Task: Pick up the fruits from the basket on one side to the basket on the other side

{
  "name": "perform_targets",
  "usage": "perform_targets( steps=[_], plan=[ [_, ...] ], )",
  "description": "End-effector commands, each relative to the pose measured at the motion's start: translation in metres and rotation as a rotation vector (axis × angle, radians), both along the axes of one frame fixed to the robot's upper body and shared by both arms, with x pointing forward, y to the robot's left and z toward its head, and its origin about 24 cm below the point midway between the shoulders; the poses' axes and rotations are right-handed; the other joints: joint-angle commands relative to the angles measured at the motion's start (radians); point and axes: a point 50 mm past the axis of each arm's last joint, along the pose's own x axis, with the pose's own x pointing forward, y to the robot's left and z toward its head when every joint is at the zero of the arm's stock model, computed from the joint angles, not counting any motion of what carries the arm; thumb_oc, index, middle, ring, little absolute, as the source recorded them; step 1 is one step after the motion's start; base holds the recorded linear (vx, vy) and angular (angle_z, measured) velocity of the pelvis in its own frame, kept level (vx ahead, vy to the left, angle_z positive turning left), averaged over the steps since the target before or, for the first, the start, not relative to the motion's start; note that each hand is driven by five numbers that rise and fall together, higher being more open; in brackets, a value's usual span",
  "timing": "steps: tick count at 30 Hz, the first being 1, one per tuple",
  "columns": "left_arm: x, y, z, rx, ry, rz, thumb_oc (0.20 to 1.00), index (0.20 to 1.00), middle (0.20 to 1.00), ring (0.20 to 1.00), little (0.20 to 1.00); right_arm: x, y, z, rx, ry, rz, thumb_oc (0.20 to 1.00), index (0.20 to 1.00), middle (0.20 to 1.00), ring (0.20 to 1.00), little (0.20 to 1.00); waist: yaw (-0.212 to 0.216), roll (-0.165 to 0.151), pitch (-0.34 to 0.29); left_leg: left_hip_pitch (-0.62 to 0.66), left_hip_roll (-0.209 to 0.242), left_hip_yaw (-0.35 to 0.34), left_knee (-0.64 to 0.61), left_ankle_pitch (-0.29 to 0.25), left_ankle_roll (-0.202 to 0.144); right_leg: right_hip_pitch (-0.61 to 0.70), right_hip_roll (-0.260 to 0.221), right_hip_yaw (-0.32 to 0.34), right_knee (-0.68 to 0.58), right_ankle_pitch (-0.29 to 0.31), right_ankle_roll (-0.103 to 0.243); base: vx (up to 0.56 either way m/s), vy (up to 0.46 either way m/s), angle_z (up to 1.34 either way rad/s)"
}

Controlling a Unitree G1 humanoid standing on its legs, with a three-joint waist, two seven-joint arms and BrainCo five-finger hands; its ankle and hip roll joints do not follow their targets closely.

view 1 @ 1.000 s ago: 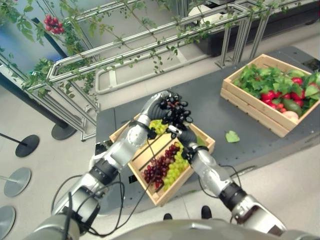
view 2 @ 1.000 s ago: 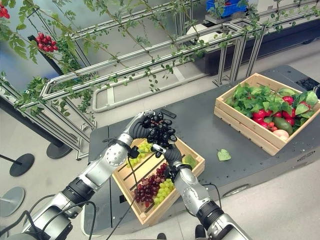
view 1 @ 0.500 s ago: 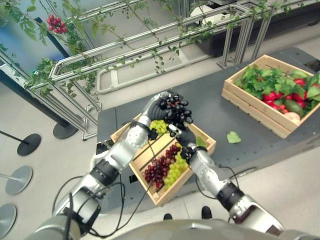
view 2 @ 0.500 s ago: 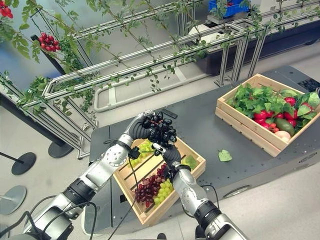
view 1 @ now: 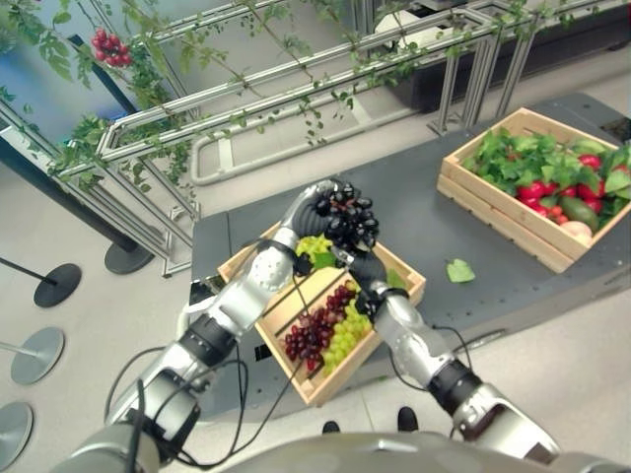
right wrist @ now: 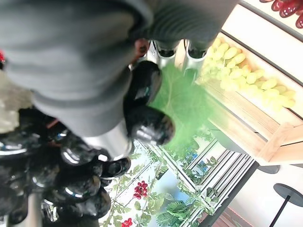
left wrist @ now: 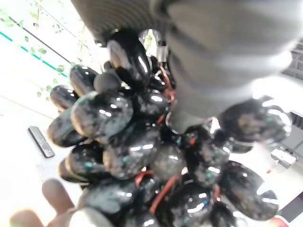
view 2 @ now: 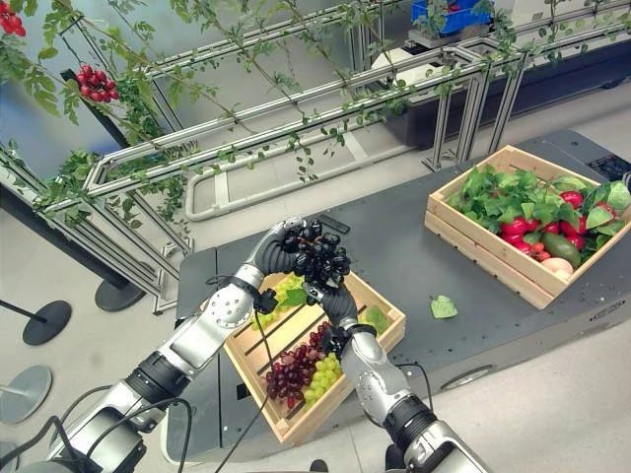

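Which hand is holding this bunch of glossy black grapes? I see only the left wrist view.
Observer: The left hand curls over the top of the bunch of glossy black grapes; the right hand meets it from below.
Operator: What lies under the bunch?
Observer: The far end of the near slatted wooden crate, which holds red and green grape bunches.
Operator: Where is the other crate?
Observer: The far wooden crate of leaves and red fruit sits on the same grey table, off to the robot's right.
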Motion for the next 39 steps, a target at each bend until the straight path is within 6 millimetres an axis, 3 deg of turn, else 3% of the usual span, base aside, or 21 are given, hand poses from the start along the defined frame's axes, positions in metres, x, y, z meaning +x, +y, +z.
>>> perform_targets(
  steps=[1,21,22,23,24,25,29,32,33,35,39],
  plan=[
    [0.001,-0.011,0.03,-0.126,-0.107,-0.055,0.2,0.2,0.2,0.2,0.2,0.021,0.04,0.043,0.081,-0.152,0.067,0.2,0.2,0.2,0.2,0.2,0.023,-0.073,-0.038,0.017,-0.066,0.011,0.009,-0.072,0.016,0.029,-0.054,0.027,0.004,-0.081,0.089,0.0,0.0,0.0],
    [0.001,-0.008,0.029,-0.151,-0.097,-0.051,0.2,0.2,0.2,0.2,0.2,0.02,0.037,0.038,0.051,-0.144,0.069,0.2,0.2,0.2,0.2,0.2,0.024,-0.078,-0.035,0.007,-0.063,0.006,0.01,-0.064,0.013,0.023,-0.051,0.025,0.004,-0.079,0.087,0.0,0.0,0.0],
    [0.001,-0.008,0.029,-0.16,-0.094,-0.048,0.416,0.416,0.416,0.416,0.416,0.02,0.036,0.037,0.048,-0.144,0.069,0.2,0.2,0.2,0.2,0.2,0.023,-0.079,-0.033,0.006,-0.062,0.006,0.01,-0.063,0.013,0.022,-0.051,0.024,0.004,-0.078,0.087,0.0,0.0,0.0],
    [0.001,-0.008,0.029,-0.16,-0.094,-0.048,0.457,0.457,0.457,0.457,0.457,0.02,0.036,0.037,0.048,-0.144,0.069,0.2,0.2,0.2,0.2,0.2,0.023,-0.079,-0.034,0.006,-0.062,0.006,0.01,-0.063,0.013,0.022,-0.051,0.024,0.004,-0.078,0.087,0.0,0.0,0.0],
    [0.0,-0.008,0.029,-0.163,-0.089,-0.051,0.878,0.878,0.878,0.878,0.878,0.02,0.036,0.037,0.044,-0.145,0.068,0.2,0.2,0.2,0.2,0.2,0.023,-0.079,-0.033,0.006,-0.063,0.005,0.01,-0.063,0.013,0.022,-0.05,0.024,0.004,-0.078,0.087,0.0,0.0,0.0],
    [0.0,-0.008,0.029,-0.179,-0.087,-0.05,1.0,1.0,1.0,1.0,1.0,0.019,0.036,0.037,0.035,-0.148,0.07,0.2,0.2,0.2,0.2,0.2,0.023,-0.08,-0.032,0.007,-0.062,0.005,0.009,-0.062,0.013,0.023,-0.05,0.023,0.004,-0.078,0.087,0.0,0.0,0.0],
    [-0.001,-0.008,0.029,-0.252,-0.067,-0.044,1.0,1.0,1.0,1.0,1.0,0.02,0.034,0.037,0.012,-0.158,0.064,0.2,0.2,0.2,0.2,0.2,0.022,-0.083,-0.03,0.005,-0.061,0.003,0.009,-0.06,0.012,0.023,-0.05,0.022,0.004,-0.077,0.086,0.0,0.0,0.0],
    [-0.004,-0.007,0.029,-0.388,-0.031,-0.047,1.0,1.0,1.0,1.0,1.0,0.021,0.031,0.038,-0.021,-0.177,0.061,0.2,0.2,0.2,0.2,0.2,0.02,-0.086,-0.026,0.001,-0.06,0.002,0.01,-0.058,0.011,0.021,-0.049,0.02,0.004,-0.077,0.085,-0.01,-0.004,0.0],
    [-0.007,-0.004,0.023,-0.532,0.034,-0.041,1.0,1.0,1.0,1.0,1.0,0.021,0.028,0.039,-0.045,-0.195,0.058,0.2,0.2,0.2,0.2,0.2,0.019,-0.089,-0.023,0.0,-0.06,0.003,0.01,-0.056,0.01,0.019,-0.049,0.02,0.004,-0.075,0.085,0.0,0.0,0.0],
    [-0.012,-0.003,0.029,-0.613,0.013,-0.045,1.0,1.0,1.0,1.0,1.0,0.022,0.025,0.041,-0.067,-0.218,0.044,0.2,0.2,0.2,0.2,0.2,0.018,-0.093,-0.019,-0.003,-0.06,-0.001,0.01,-0.054,0.009,0.017,-0.047,0.019,0.004,-0.076,0.083,-0.04,-0.017,0.01],
    [-0.018,0.0,0.022,-0.722,0.077,-0.048,1.0,1.0,1.0,1.0,1.0,0.024,0.019,0.042,-0.105,-0.24,0.024,0.2,0.2,0.2,0.2,0.2,0.017,-0.098,-0.017,-0.005,-0.059,-0.004,0.01,-0.054,0.009,0.015,-0.046,0.019,0.004,-0.075,0.082,-0.01,-0.008,0.02]
  ],
)
